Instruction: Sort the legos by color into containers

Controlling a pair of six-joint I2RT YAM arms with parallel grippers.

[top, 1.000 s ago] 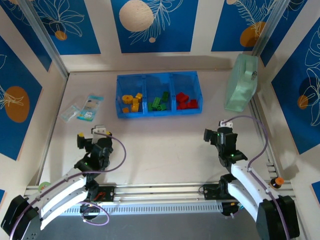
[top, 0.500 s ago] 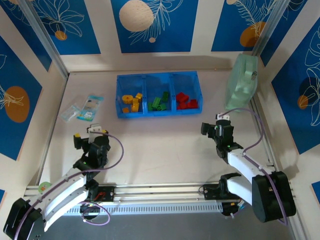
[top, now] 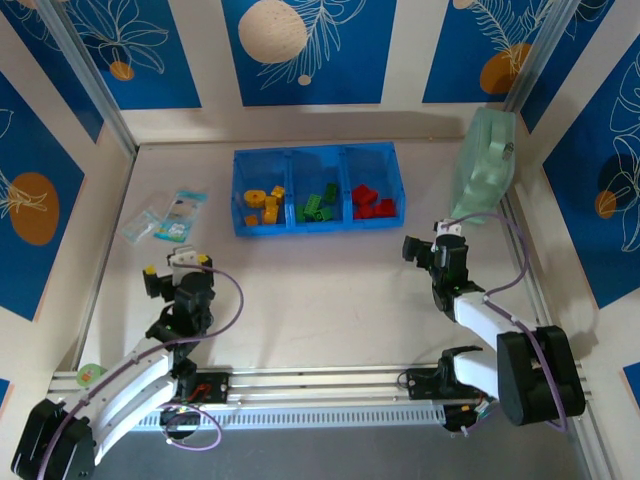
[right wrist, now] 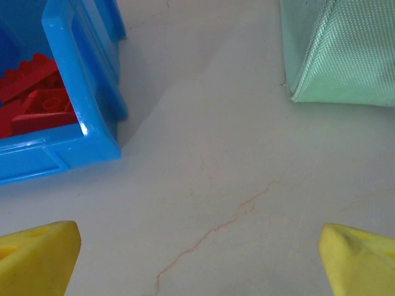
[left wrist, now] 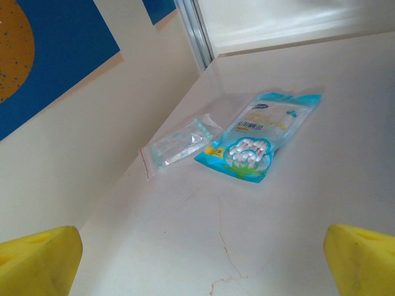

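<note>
small red, green and yellow plastic lego bricks (top: 316, 207) lie in translucent blue plastic divided tray (top: 313, 150), one colour per compartment. tray ahead, long axis left-right. right gripper (top: 432, 238) nearer, by red end. left gripper (top: 173, 264) too: jaws apart, empty.

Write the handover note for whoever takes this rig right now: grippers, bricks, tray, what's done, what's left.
Left gripper: open, empty, over the table.
Right gripper: open, empty, near the tray's right end.
Translucent blue plastic tray: yellow-orange plastic bricks in the left compartment, green bricks in the middle, red bricks in the right.
Done: every brick in view is sorted by colour.
Left: probably nothing to sort; confirm, then park the arms.
</note>
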